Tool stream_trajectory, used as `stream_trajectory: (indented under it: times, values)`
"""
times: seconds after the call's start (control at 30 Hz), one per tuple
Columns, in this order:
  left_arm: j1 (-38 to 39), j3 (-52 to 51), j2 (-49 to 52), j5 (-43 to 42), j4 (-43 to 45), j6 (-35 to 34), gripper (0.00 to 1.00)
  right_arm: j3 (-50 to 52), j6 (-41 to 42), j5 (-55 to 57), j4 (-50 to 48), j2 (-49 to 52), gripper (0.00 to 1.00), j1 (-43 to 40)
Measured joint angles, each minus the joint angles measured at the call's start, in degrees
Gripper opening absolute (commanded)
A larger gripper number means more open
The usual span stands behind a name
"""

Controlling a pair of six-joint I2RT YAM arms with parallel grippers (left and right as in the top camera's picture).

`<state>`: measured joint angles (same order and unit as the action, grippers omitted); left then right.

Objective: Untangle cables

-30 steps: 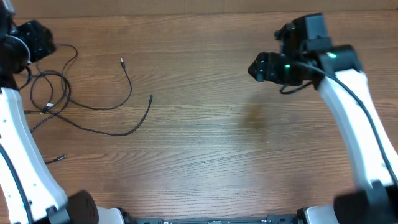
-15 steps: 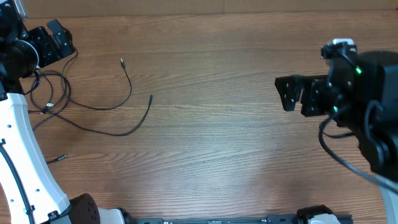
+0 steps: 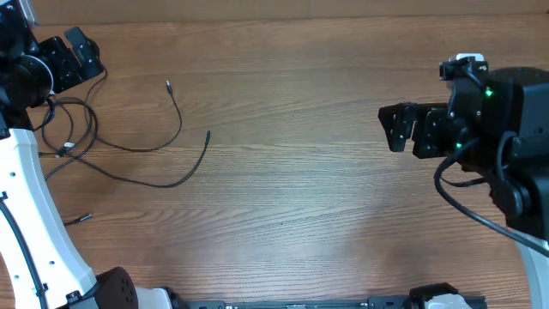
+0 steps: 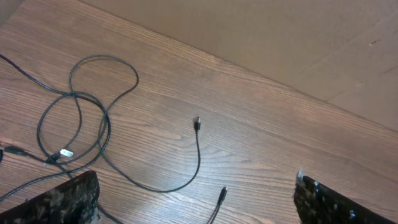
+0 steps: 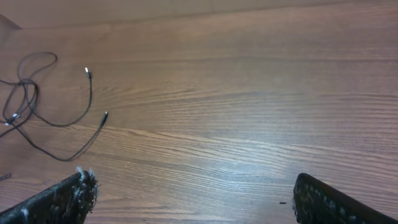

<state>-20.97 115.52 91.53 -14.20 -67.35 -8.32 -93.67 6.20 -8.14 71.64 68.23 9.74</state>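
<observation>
The cables (image 3: 129, 148) are thin black wires with small plug tips, lying loose on the left of the wooden table, looped and crossing near the left arm. They also show in the left wrist view (image 4: 102, 121) and small at the left of the right wrist view (image 5: 37, 99). My left gripper (image 3: 75, 58) is open and empty, raised at the far left above the loops. My right gripper (image 3: 396, 127) is open and empty, well to the right, far from the cables.
The wooden table (image 3: 283, 197) fills the view. A tan wall panel (image 4: 280, 37) runs along its far edge. A short separate plug end (image 3: 79, 220) lies near the left arm's base. The thick cords of the arms hang by each wrist.
My right arm swung from the back right toward the right middle and is still moving. My left gripper shifted slightly right earlier. The cables have not moved.
</observation>
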Motion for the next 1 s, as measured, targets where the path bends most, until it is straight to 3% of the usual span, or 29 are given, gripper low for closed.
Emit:
stream_trajectory:
  times: [0.17, 0.3, 0.77, 1.0]
  values:
    - [0.0, 0.0, 0.0, 0.0, 0.0, 0.0, 1.0, 0.0, 0.0, 0.2, -1.5, 0.9, 1.0, 0.0]
    - [0.0, 0.0, 0.0, 0.0, 0.0, 0.0, 1.0, 3.0, 0.0, 0.6, -9.2, -1.5, 1.0, 0.0]
    - [0.0, 0.0, 0.0, -0.2, -0.2, 0.0, 1.0, 41.7, -0.3, 1.5, -40.0, -35.8, 1.0, -4.5]
    - [0.0, 0.0, 0.0, -0.2, -0.2, 0.0, 1.0, 56.4, -0.2, 1.7, -53.8, -46.6, 1.0, -8.1]
